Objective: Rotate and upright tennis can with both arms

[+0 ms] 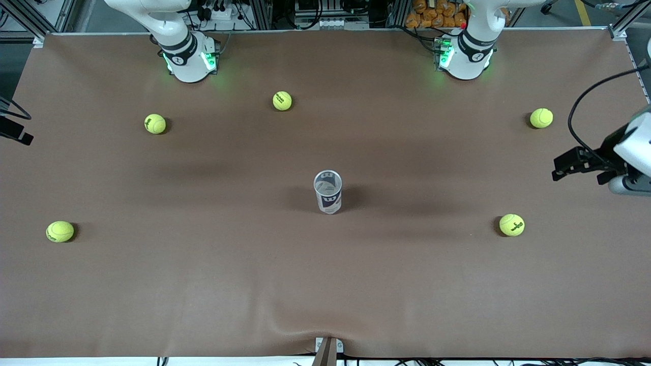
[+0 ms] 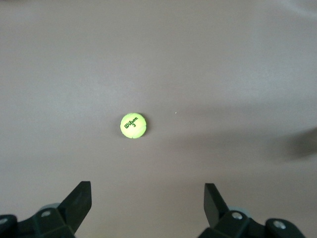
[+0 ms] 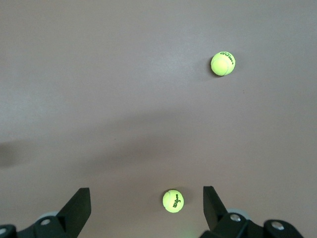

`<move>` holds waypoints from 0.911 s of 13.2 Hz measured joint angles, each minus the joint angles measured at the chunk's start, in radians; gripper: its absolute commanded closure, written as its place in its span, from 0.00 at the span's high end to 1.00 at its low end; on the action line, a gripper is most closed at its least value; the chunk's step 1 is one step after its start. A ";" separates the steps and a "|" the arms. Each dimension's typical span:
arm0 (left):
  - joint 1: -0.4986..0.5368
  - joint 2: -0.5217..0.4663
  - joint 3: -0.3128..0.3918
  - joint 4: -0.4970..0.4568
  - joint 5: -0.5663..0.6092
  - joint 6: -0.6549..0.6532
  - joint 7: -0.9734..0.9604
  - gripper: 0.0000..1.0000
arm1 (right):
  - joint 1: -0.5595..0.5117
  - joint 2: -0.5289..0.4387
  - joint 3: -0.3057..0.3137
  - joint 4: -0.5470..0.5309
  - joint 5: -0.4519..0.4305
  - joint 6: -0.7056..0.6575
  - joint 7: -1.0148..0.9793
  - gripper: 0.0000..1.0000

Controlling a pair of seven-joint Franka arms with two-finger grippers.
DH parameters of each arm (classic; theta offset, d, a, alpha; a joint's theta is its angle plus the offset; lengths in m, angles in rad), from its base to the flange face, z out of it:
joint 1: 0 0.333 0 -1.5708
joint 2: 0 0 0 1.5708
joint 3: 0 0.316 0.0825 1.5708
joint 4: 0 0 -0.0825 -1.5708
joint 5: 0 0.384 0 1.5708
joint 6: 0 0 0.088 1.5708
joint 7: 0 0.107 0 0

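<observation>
The tennis can (image 1: 328, 192) stands upright on the brown table's middle, its open silvery rim up and its white and dark-blue label showing. Neither gripper touches it, and it shows in no wrist view. My left gripper (image 1: 560, 170) hangs in the air over the left arm's end of the table. It is open and empty in the left wrist view (image 2: 147, 186). My right gripper (image 3: 146, 190) is open and empty over the right arm's end. Only a black part of it (image 1: 18, 133) shows in the front view.
Several yellow-green tennis balls lie scattered around the can: (image 1: 282, 100), (image 1: 154, 123), (image 1: 60, 231), (image 1: 541, 118), (image 1: 511, 224). One ball (image 2: 133, 126) lies under the left gripper. Two balls (image 3: 223, 63) (image 3: 173, 201) lie under the right gripper.
</observation>
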 measured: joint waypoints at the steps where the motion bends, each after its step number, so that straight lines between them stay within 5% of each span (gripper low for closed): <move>1: 0.000 0.002 -0.001 0.000 0.001 0.008 0.000 1.00 | 0.000 0.000 0.001 0.000 0.000 0.000 -0.006 1.00; 6: 0.001 0.010 -0.001 0.017 0.002 0.005 0.000 1.00 | 0.013 0.001 0.007 0.000 0.000 0.003 -0.039 1.00; 12: 0.009 -0.024 0.007 0.064 0.006 -0.200 0.000 1.00 | 0.018 0.006 0.012 0.000 0.000 0.012 -0.039 1.00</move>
